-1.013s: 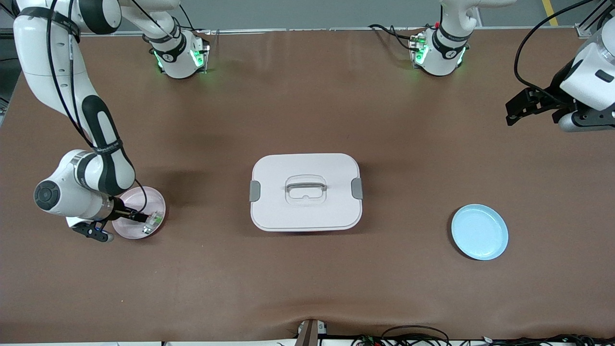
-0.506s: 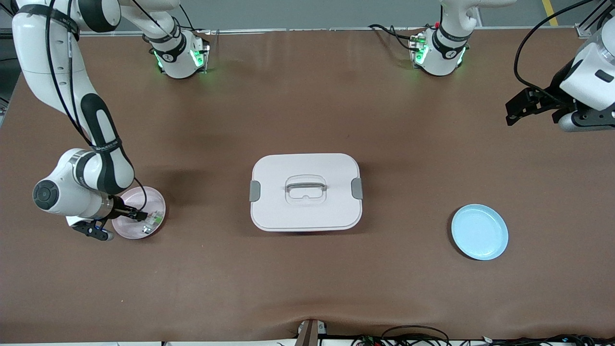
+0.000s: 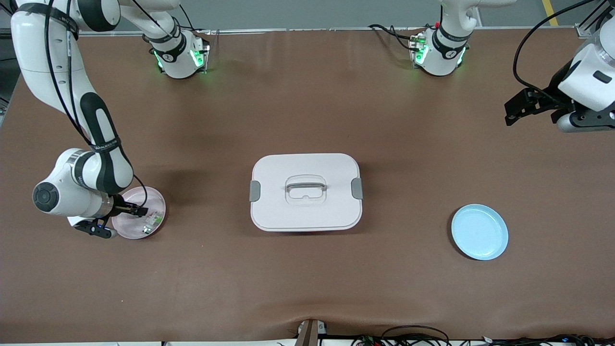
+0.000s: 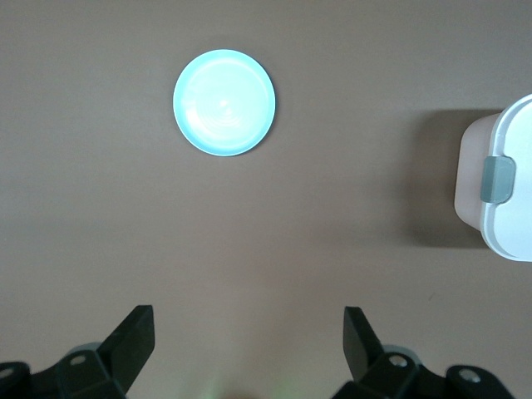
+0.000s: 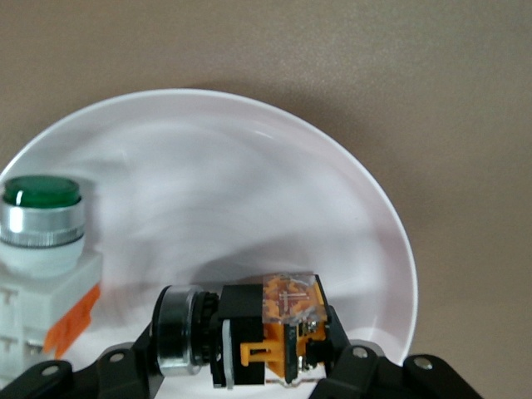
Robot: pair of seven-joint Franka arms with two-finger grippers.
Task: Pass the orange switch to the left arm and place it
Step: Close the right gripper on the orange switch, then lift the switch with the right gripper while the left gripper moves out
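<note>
At the frame's lower left, the right gripper has its fingers clamped on the orange switch over the pink plate. Bare table separates plate from the box. At upper right, the left gripper waits, fingers spread, holding nothing.

Brown table cover fills the frame, rippled at bottom centre. Grey floor strip along top edge; yellow line upper right. Even light.

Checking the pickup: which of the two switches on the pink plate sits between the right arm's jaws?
The orange switch, black with an orange back. The green-capped white switch lies beside it, ungripped, on the pink plate.
</note>
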